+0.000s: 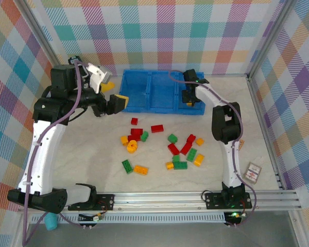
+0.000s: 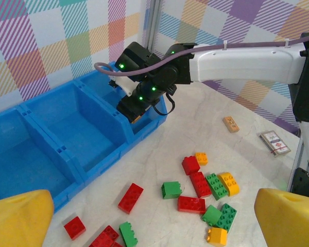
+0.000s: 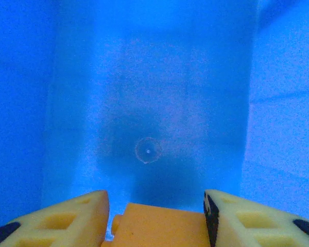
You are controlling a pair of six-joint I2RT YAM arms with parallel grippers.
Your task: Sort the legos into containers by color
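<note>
- The right gripper [image 3: 155,201] hangs inside the right-hand compartment [image 1: 198,109] of the blue tray [image 1: 144,107], which sits at 12 o'clock on the table [image 1: 92,154]. An orange brick [image 3: 159,227] sits between its yellow fingers [image 3: 72,218].
- I can't tell whether the fingers are pinching that brick or stand just loose of it. There looks to be a sliver of gap on one side.
- To do the drop well, I'd say open the gripper low over the compartment floor so the brick lands flat and doesn't hop the wall. Then lift straight up past the rim before swinging off.
- The left gripper [image 2: 153,211] is spread wide and holds nothing. It hovers off the tray's 9 o'clock end.
- The other legos [image 1: 186,148] lie loose mid-table, toward 6 o'clock from the tray, with red, green and yellow-orange mixed together.
- The right wrist camera gives the brick and the bare blue floor beneath it, and the overhead camera tells which compartment that is.
- The left wrist camera adds a tan tile [image 2: 230,124] and a card [image 2: 274,142] out past the pile's 3 o'clock side. Neither looks meant for sorting.
</note>
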